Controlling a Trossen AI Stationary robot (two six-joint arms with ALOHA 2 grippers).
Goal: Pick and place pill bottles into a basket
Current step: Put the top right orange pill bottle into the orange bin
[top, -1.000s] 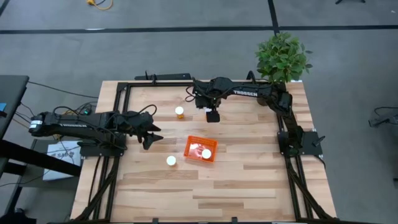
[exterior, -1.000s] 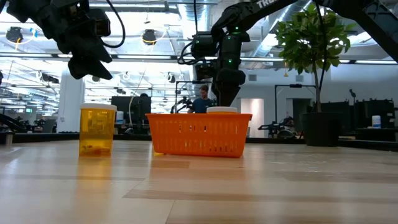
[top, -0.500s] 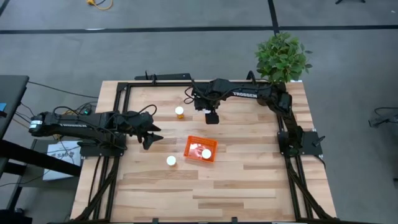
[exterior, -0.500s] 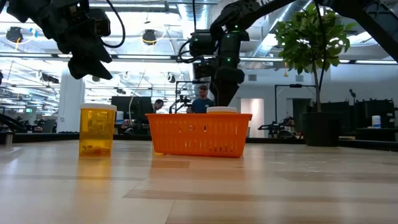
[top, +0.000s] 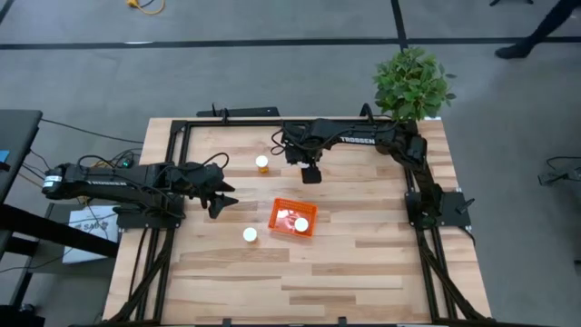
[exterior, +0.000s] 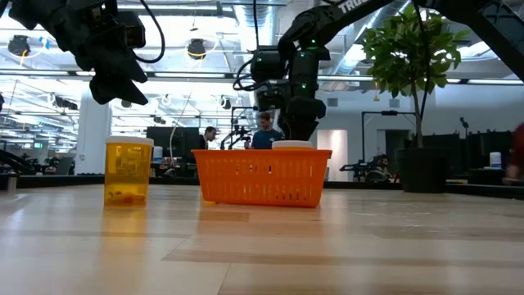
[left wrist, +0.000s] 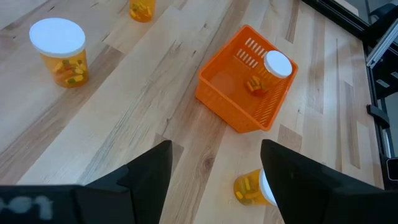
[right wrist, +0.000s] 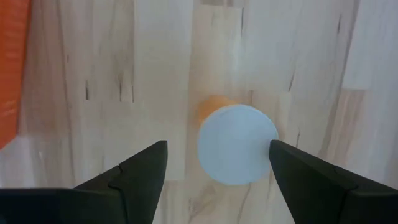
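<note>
The right gripper [top: 310, 172] hangs with fingers wide apart above the table [top: 363, 263], behind the basket [top: 292, 218]. A pill bottle [top: 261, 163] stands beside it, another [top: 250, 234] beside the basket, one [top: 301, 223] inside. The left gripper [top: 221, 202] waits spread open, left of the basket.

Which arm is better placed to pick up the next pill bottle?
Right. The right gripper is open directly above a pill bottle; the left gripper, also open, is centred over bare table.

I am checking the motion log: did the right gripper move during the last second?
Yes, slightly. In the high view the right gripper has drifted toward the near table edge, towards the basket, which has not moved.
</note>
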